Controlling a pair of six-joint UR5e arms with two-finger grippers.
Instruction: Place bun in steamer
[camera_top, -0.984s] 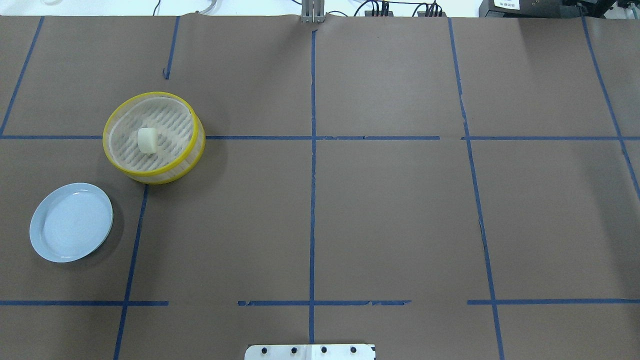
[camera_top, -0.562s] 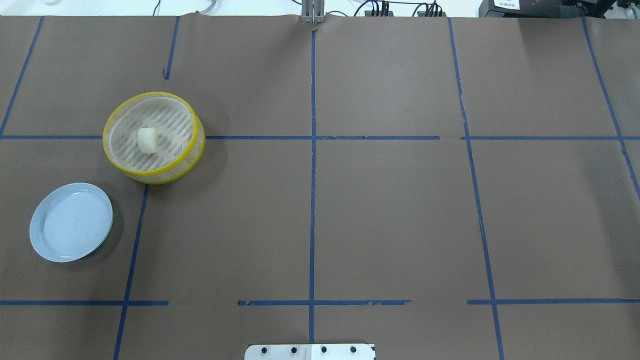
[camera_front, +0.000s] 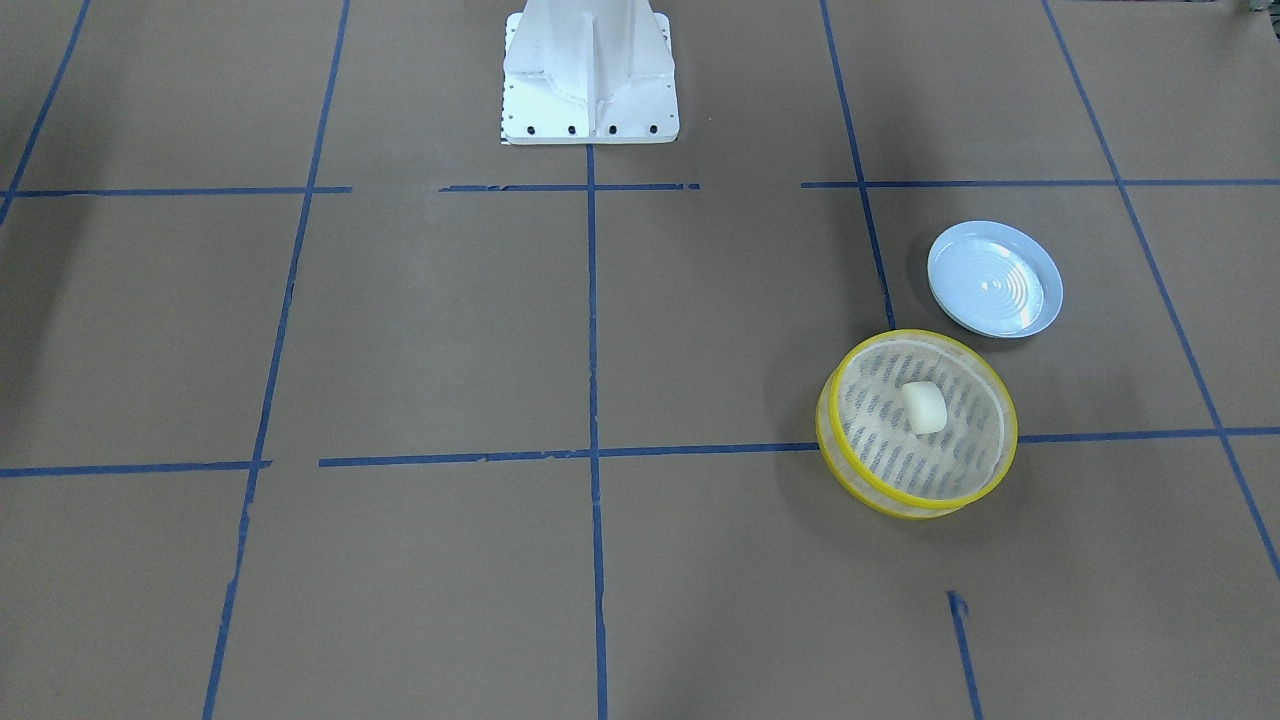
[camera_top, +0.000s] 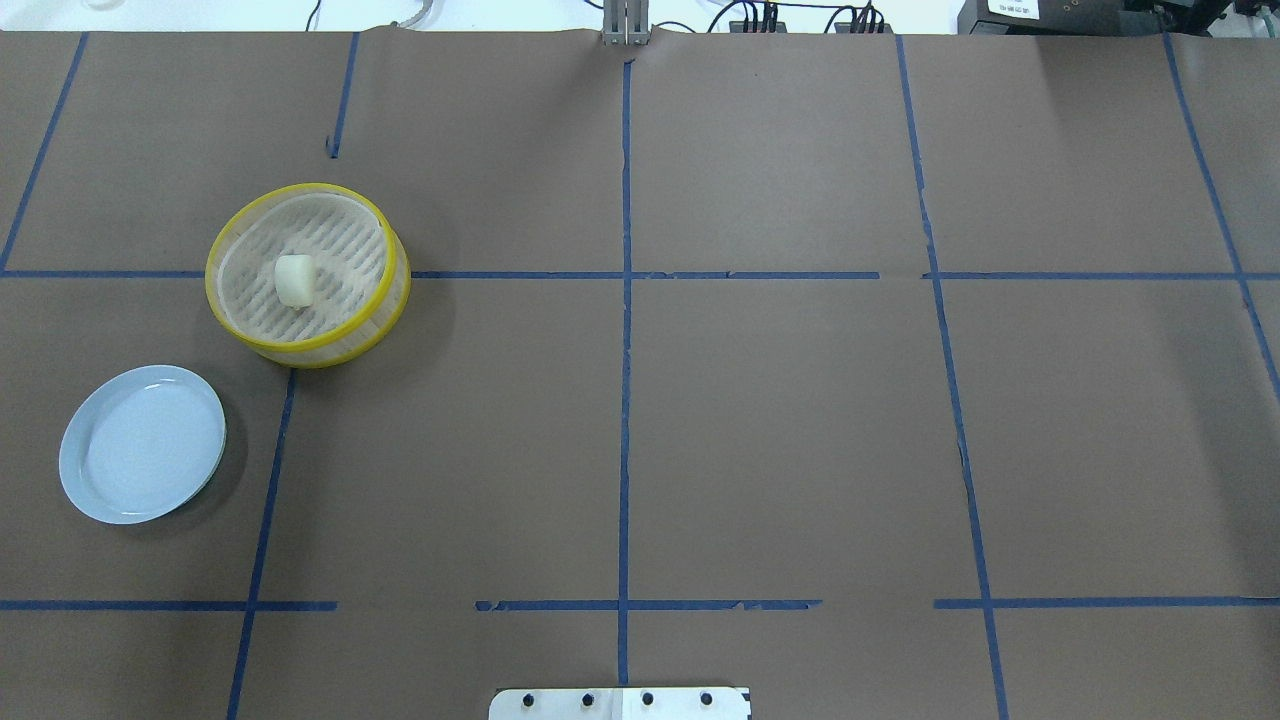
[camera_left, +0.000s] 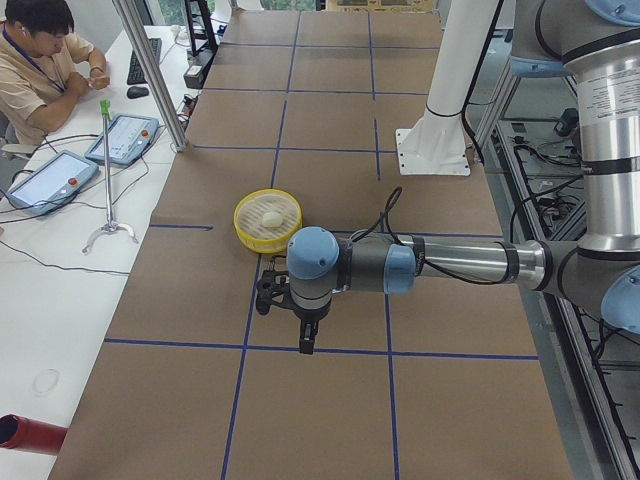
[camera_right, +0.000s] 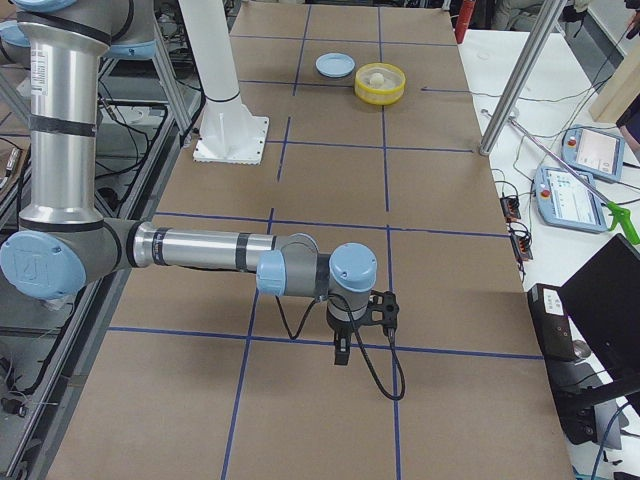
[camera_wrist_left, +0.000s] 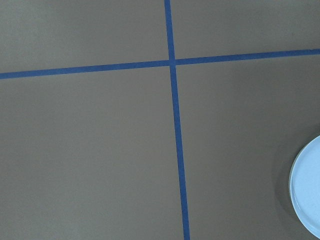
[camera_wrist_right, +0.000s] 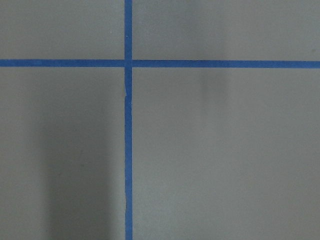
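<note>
The cream-white bun (camera_top: 295, 280) lies on the slotted floor of the yellow-rimmed steamer (camera_top: 335, 343) at the table's left. Both also show in the front view, the bun (camera_front: 924, 407) inside the steamer (camera_front: 915, 506). No arm is over the table in the overhead or front view. My left gripper (camera_left: 304, 338) shows only in the exterior left view, hanging over bare table near the steamer (camera_left: 262, 243). My right gripper (camera_right: 341, 350) shows only in the exterior right view, far from the steamer (camera_right: 380, 96). I cannot tell whether either is open or shut.
A pale blue plate (camera_top: 142, 444) lies near the steamer on the robot's side; its edge shows in the left wrist view (camera_wrist_left: 307, 192). The robot's white base (camera_front: 590, 70) stands at the table's edge. Blue tape lines cross the brown table. An operator (camera_left: 45, 60) sits beyond the far side.
</note>
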